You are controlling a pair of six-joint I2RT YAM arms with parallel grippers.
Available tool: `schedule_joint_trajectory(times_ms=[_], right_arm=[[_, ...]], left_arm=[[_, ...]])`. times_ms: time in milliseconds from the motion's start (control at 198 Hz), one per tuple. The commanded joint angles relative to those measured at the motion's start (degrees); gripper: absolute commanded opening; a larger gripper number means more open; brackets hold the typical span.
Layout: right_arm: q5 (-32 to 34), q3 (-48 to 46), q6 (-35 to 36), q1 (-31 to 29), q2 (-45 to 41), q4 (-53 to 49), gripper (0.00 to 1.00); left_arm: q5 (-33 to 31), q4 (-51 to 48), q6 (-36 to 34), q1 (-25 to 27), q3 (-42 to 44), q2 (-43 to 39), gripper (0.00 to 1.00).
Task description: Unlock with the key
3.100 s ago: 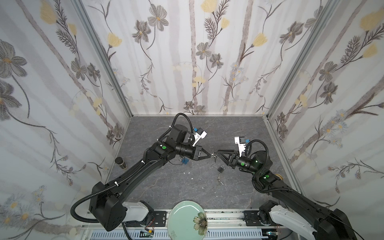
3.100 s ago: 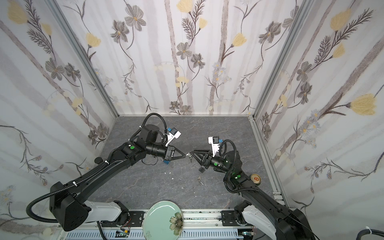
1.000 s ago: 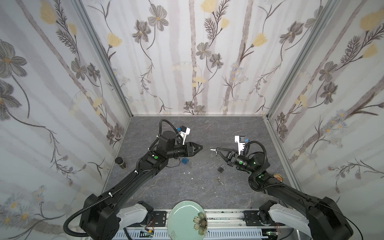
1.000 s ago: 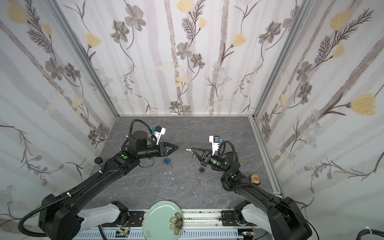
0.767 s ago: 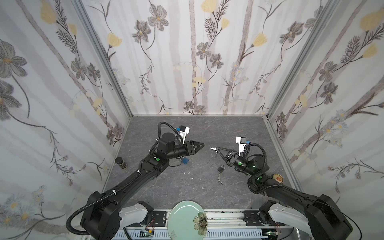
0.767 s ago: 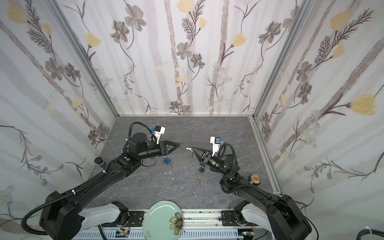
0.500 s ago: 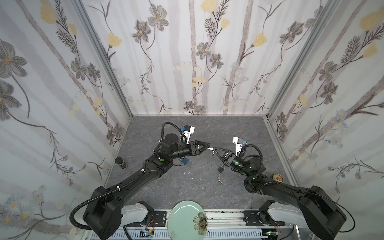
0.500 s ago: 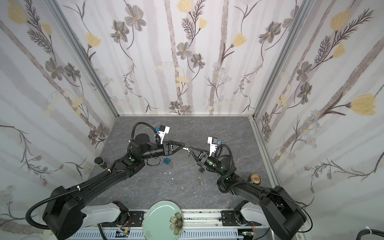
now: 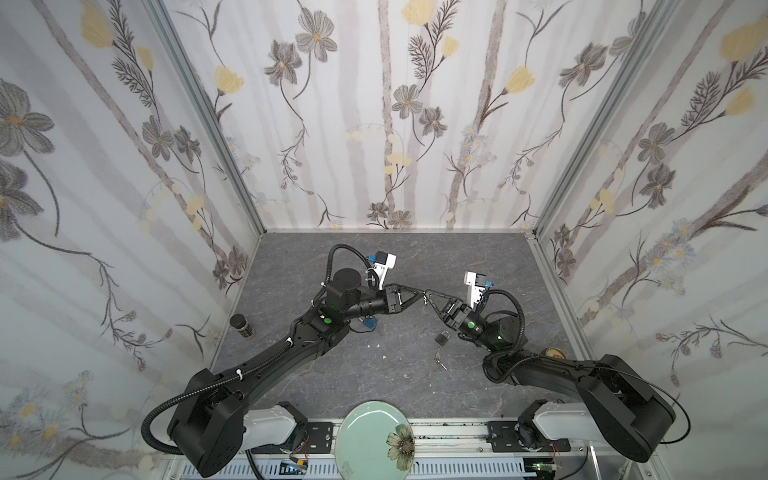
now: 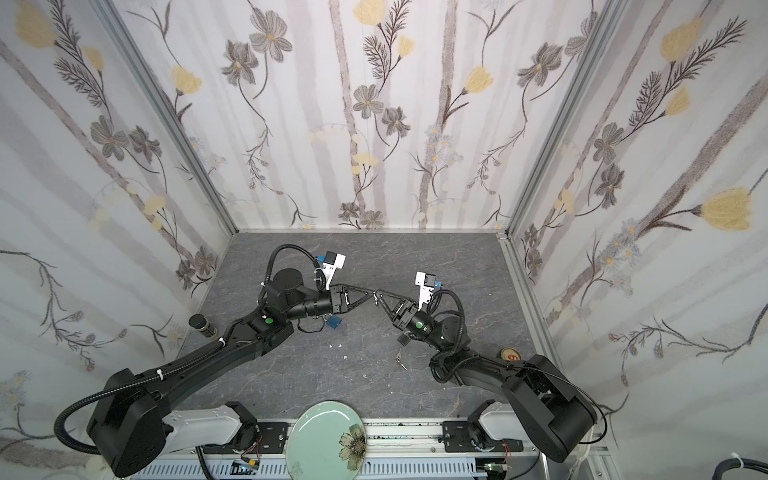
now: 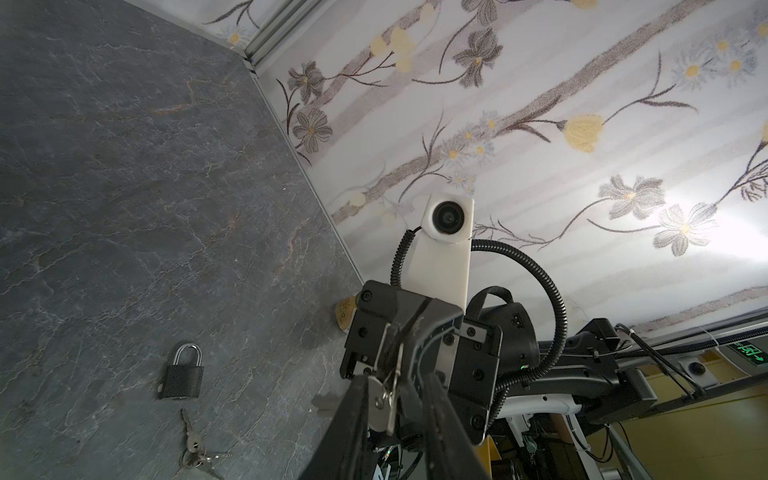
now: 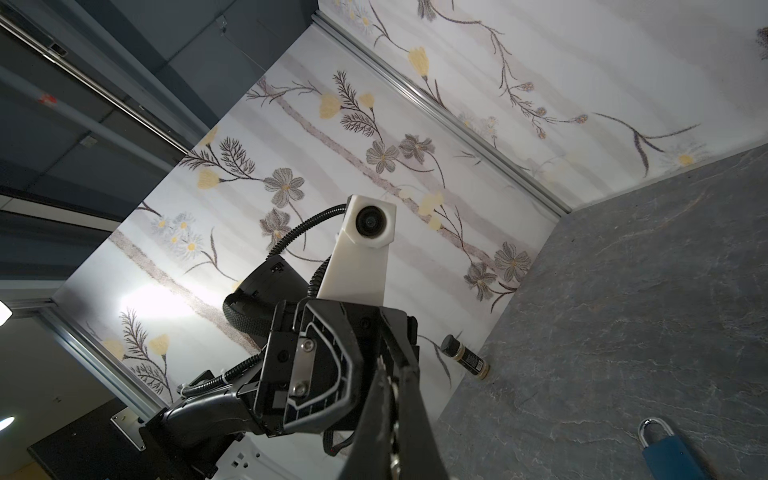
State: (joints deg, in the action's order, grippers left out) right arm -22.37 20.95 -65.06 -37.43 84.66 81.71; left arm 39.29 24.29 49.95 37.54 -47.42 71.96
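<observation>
Top views: left pincer [image 9: 419,292] and right pincer [image 9: 428,294] meet tip to tip in mid-air above the worktop [image 9: 374,386]. A second ago they were well apart; half a second ago the left jaws stood spread just short of the right tips; now they are drawn narrow. The key [image 10: 375,296] is a small bright speck between the two. Black padlock [image 9: 443,337] lies on the worktop below the right arm, spare keys [image 9: 439,362] just beside it; blue padlock [image 10: 334,321] lies under the left arm.

Left wrist view: key [image 11: 383,399] sits between the left fingers [image 11: 353,432], touching one; whether the other pad bears on it I cannot tell, so the left grip is unconfirmed. The black padlock's shackle is shut.

Right wrist view: right pincer is clenched on the key [image 12: 393,390], which shows as a thin metal edge between its fingers.

Judgement: a hand-over of the key, right to left, looks under way; neither padlock is touched yet, and which one the key fits I cannot tell. The right pincer should let go only once the left hold is firm, else the key drops.
</observation>
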Motion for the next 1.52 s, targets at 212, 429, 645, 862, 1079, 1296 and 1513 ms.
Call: schedule_joint_trajectory(times_ms=[212, 429, 645, 862, 1079, 1296, 1513], right_arm=[[-1.09, 0.06, -2.52, -0.4, 1.97, 5.44, 0.0], [-1.18, -0.28, -3.06, -0.48, 2.69, 6.79, 0.0], [-1.66, -0.12, -3.26, -0.61, 3.05, 7.2, 0.0], [-1.63, -0.75, -1.85, -0.52, 1.98, 4.68, 0.12], [0.85, -0.95, 5.74, 0.2, -6.06, -11.93, 0.36], [0.44, -0.21, 10.51, 1.93, -13.45, -24.16, 0.4], [-3.47, 0.96, 11.36, 2.5, -14.57, -25.2, 0.36]], left_arm=[[-0.98, 2.74, -0.12, 0.03, 0.19, -0.48, 0.3], [-0.98, 2.8, -0.12, -0.05, 0.39, -0.6, 0.17], [-0.79, 2.87, -0.08, -0.02, 0.23, -0.56, 0.0], [-0.9, -1.59, -1.93, -0.34, -1.24, -0.68, 0.0], [0.91, -18.02, -9.83, -2.06, -6.95, -0.29, 0.0], [5.67, -27.2, -15.21, -2.56, -11.2, 1.88, 0.0], [9.51, -26.56, -15.06, -2.31, -12.08, 3.09, 0.0]])
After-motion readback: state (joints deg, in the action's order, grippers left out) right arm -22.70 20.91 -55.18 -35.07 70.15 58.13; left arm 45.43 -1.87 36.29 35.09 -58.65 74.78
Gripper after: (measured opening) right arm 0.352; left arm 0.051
